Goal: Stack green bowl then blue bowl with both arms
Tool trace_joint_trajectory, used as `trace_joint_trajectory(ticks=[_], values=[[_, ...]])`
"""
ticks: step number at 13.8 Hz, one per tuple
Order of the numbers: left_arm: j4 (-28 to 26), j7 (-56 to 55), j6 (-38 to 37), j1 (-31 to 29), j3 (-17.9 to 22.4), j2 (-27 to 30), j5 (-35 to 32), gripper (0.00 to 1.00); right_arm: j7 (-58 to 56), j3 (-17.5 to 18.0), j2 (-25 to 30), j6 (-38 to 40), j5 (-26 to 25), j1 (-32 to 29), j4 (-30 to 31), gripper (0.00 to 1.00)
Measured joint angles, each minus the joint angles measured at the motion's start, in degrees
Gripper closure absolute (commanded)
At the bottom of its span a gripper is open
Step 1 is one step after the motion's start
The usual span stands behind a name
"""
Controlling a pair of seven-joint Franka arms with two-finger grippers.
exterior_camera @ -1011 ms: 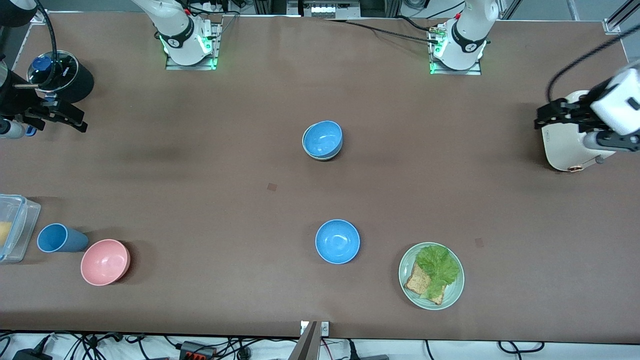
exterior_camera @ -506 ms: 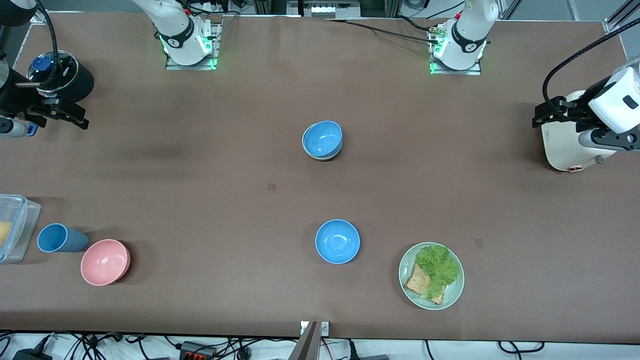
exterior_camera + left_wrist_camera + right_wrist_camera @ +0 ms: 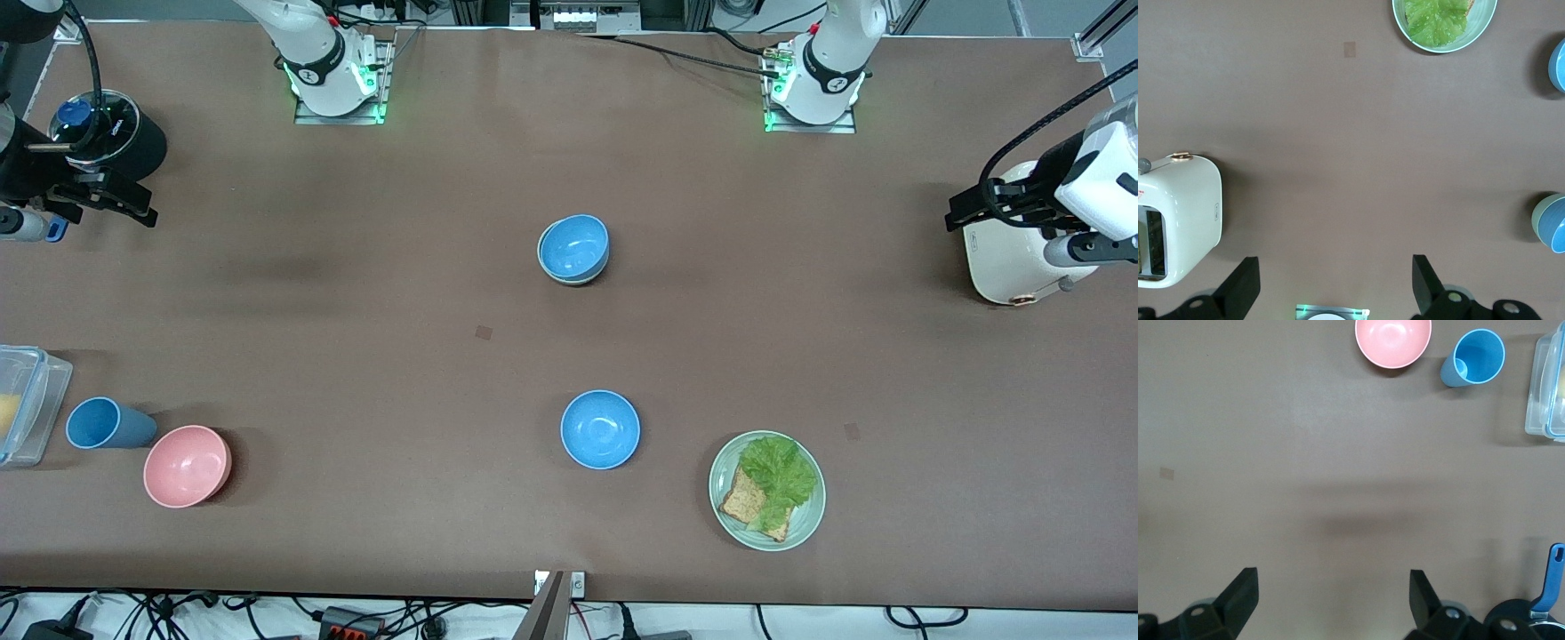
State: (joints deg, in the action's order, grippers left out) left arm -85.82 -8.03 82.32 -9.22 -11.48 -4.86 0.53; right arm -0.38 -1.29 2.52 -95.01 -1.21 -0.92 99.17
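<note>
A blue bowl (image 3: 574, 247) sits nested in the green bowl (image 3: 560, 277) at the table's middle; only the green bowl's pale rim shows. The stack also shows in the left wrist view, blue bowl (image 3: 1558, 230) inside the green bowl (image 3: 1537, 218). A second blue bowl (image 3: 600, 429) stands alone, nearer the front camera. My left gripper (image 3: 965, 207) is open and empty, up over the white toaster (image 3: 1009, 258) at the left arm's end. My right gripper (image 3: 133, 206) is open and empty, up beside the black pot (image 3: 133, 142) at the right arm's end.
A green plate (image 3: 805, 524) with lettuce and bread lies beside the lone blue bowl, toward the left arm's end. A pink bowl (image 3: 187, 466), a blue cup (image 3: 105, 424) and a clear container (image 3: 31, 404) stand at the right arm's end, near the front edge.
Both arms have stayed almost where they were. The bowls have not moved.
</note>
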Motion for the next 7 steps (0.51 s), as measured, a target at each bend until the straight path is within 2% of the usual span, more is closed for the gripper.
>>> trace_joint_trajectory(ticks=[7], values=[[-0.2,0.8,0.0,0.0,0.0,0.0,0.0,0.00,0.0,0.0,0.0,0.0,0.0,0.0,0.0,0.00]])
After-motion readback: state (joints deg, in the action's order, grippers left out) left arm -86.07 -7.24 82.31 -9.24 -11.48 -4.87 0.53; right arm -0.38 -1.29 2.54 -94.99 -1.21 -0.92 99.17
